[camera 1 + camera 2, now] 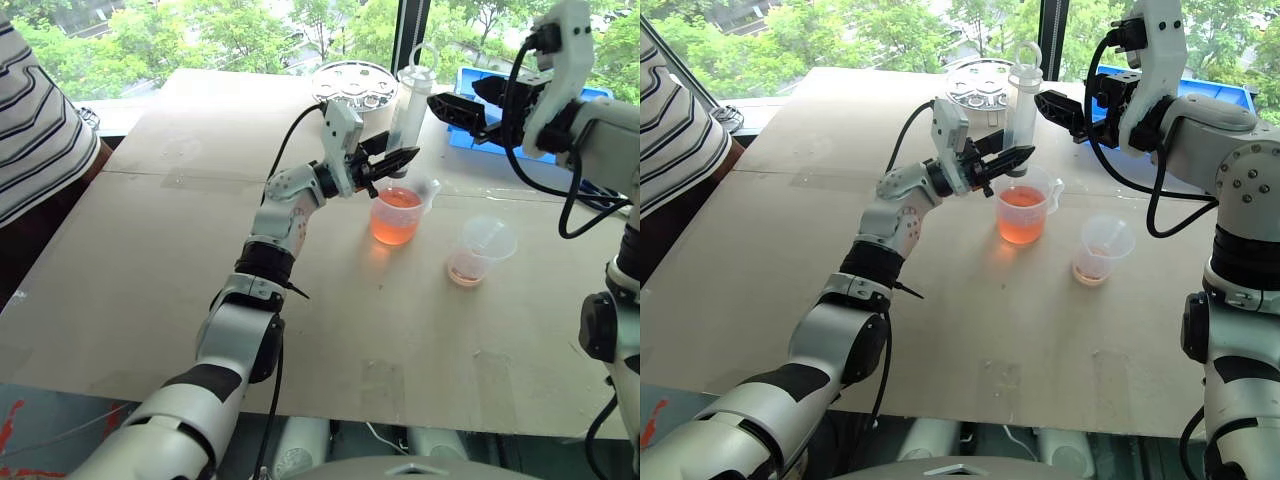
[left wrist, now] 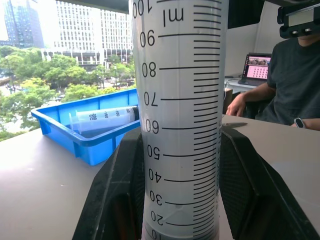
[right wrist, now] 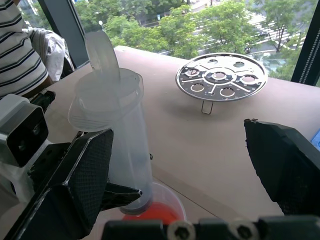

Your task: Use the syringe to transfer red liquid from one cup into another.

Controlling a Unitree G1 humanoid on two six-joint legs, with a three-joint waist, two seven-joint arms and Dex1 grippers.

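Syringe (image 1: 408, 112) upright over handled beaker (image 1: 397, 215)

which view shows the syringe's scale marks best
The left wrist view: the syringe stands close between the left claw's fingers, numbers readable. The eye views show it small, upright over the handled beaker; the right wrist view shows its top.

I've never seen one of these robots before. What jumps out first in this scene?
The left gripper holds a clear syringe upright over a handled beaker of orange-red liquid in the middle of the table. The right gripper hovers open beside the syringe's top. A smaller cup with a little red at the bottom stands just to the right.
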